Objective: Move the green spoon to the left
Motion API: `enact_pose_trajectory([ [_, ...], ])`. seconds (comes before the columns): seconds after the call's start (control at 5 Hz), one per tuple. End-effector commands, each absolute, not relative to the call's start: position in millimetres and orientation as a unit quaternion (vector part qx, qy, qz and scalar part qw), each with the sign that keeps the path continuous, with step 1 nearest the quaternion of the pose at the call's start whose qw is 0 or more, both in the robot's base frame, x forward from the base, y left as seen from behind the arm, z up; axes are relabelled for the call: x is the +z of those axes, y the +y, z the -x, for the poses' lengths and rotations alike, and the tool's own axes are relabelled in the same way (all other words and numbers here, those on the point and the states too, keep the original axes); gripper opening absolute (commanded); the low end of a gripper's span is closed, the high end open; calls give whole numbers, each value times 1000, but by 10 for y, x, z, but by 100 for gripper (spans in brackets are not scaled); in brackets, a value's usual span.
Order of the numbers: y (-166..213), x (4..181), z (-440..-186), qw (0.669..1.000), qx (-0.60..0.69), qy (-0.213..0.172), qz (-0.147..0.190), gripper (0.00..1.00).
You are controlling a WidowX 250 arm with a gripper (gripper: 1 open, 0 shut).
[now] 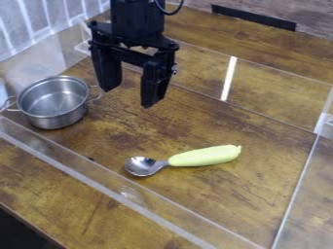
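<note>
The end effector point(154, 101) is held above the table point(190, 110), pointed downward, with nothing gripped; its jaws are parted, apparently to their full width. Beneath and beyond it, on the side toward the camera, the green spoon point(205, 158) is laid flat on the wood, its metal bowl directed to the picture's left and its thick yellow-green handle to the right. Farther off to the picture's left, the steel pot point(56, 102) is set upright, apart from the spoon.

The approach is judged to be the step in hand, since no contact with the spoon has been made. For the next move, the end effector needs to be brought over the handle, turned so that the jaws can be closed across its width, and lowered. Only after a firm grip should the spoon be lifted or slid left.
</note>
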State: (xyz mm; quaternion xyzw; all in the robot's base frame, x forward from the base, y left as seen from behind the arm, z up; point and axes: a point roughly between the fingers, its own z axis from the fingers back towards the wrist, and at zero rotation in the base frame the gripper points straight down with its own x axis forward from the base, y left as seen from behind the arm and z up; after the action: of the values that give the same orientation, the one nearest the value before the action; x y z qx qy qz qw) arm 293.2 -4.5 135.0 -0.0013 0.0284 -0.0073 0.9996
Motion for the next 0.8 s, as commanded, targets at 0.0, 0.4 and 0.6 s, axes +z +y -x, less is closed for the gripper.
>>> enact_pose_trajectory([
  [0.0, -144, 1222, -2949, 996, -81, 39, 2, 100],
  [0.4, -404, 1054, -2947, 945, -325, 33, -12, 100],
  [0.6, -494, 847, -3028, 919, -394, 32, -15, 100],
])
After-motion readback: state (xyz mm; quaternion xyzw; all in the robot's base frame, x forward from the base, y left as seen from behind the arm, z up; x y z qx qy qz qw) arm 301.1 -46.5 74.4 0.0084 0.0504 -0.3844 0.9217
